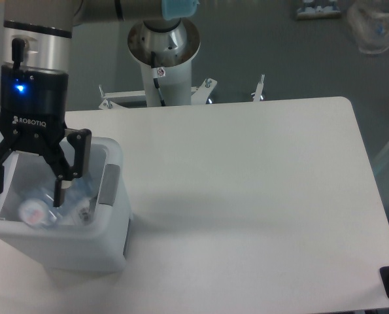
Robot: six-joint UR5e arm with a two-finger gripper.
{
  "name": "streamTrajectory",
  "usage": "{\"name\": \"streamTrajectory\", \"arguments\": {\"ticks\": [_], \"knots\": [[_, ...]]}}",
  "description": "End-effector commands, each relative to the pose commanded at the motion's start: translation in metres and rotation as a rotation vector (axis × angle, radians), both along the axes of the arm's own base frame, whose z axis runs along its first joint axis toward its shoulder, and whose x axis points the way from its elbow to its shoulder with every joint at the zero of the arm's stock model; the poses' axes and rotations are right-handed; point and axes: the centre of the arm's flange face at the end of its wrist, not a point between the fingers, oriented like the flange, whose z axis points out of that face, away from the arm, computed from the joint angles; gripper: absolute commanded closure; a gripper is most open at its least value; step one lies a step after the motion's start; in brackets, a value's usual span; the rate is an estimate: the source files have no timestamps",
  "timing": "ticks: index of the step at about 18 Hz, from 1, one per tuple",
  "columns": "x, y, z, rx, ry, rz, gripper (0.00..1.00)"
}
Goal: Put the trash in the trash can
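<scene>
One white table (246,196) is filling most of the view, its far edge running along the top and its right edge curving down at a rounded corner, with dark floor (279,52) showing beyond both. One trash can (83,242) is sitting at the table's left side, its grey tab (108,185) facing the broad bare tabletop to its right. One arm is reaching in from the upper left, and its single gripper (27,190) is hanging over the mouth of the bin with its fingers (62,186) spread apart and gripping nothing. One bottle (40,208) is lying inside the bin just below the fingers, its round pale end turned toward the camera. One crinkled pouch (82,210) is showing partly beside it, against the bin's right wall, blurred.
</scene>
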Motion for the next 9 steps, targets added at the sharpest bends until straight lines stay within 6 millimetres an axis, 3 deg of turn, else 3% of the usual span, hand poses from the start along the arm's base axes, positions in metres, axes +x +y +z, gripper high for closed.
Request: {"name": "streamTrajectory", "arguments": {"ticks": [3, 5, 9], "knots": [[-0.001, -0.004, 0.005, 0.005, 0.004, 0.008, 0.0], [-0.017, -0.007, -0.002, -0.016, 0.011, 0.038, 0.0], [-0.11, -0.045, -0.036, -0.104, 0.052, 0.148, 0.0]]}}
